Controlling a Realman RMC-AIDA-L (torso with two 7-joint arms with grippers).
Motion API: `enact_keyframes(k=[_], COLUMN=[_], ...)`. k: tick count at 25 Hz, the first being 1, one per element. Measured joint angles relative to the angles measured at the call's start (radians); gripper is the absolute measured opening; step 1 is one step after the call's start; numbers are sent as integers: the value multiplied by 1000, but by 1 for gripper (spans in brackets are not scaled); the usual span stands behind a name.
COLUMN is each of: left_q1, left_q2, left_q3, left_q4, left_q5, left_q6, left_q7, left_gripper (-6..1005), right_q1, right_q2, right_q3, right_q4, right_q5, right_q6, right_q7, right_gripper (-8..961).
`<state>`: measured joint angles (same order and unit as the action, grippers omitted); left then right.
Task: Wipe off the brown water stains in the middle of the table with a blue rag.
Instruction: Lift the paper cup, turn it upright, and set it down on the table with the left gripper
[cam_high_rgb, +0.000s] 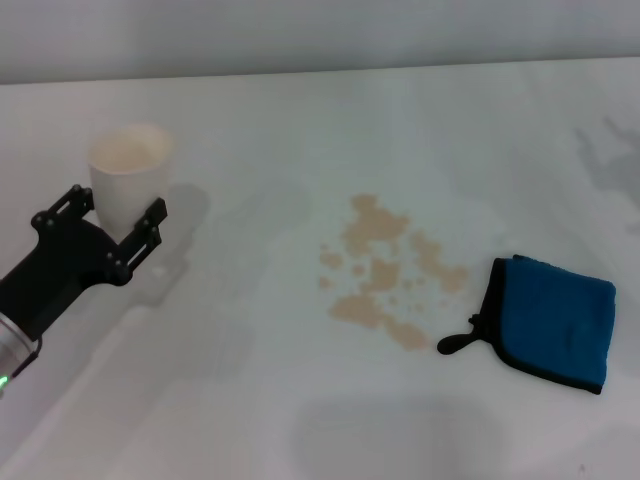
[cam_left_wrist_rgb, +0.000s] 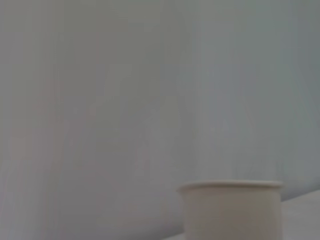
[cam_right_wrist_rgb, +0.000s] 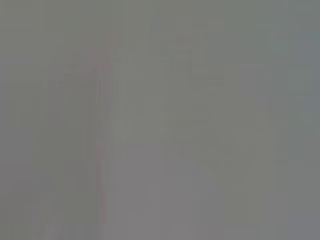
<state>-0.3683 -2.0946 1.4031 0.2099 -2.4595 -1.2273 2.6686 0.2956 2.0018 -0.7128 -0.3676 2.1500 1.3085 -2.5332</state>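
The brown water stains (cam_high_rgb: 385, 270) spread as a cluster of tan blotches in the middle of the white table (cam_high_rgb: 250, 400). To their right lies the blue rag (cam_high_rgb: 555, 320), folded, with black edging and a black loop tab pointing toward the stains. Nothing is touching the rag. My left gripper (cam_high_rgb: 113, 207) is at the far left, its two black fingers (cam_high_rgb: 150, 228) closed on the lower part of a white paper cup (cam_high_rgb: 128, 172). The right gripper is out of view, and the right wrist view shows only plain grey.
The white paper cup (cam_left_wrist_rgb: 232, 210) is held upright above the table at the back left, close in front of the left wrist camera. A grey wall runs behind the table's far edge. Faint shadows fall on the table at the far right.
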Motion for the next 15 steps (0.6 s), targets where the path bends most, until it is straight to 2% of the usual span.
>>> enact_keyframes(k=[9,15], left_q1=[-2,-25], left_q2=[-2,-3], left_q3=[19,19], left_q4=[-57,-87], left_q5=[-32,-34], left_q6=[19,95], left_q7=[-6,-7], left_gripper=[621,621], right_q1=[-19,-30], right_q2=[-2,-1], right_q3=[9,11], right_q4=[-6,-16], right_q5=[-1,5], right_q6=[61,112], right_q7=[1,35], right_gripper=[478,477])
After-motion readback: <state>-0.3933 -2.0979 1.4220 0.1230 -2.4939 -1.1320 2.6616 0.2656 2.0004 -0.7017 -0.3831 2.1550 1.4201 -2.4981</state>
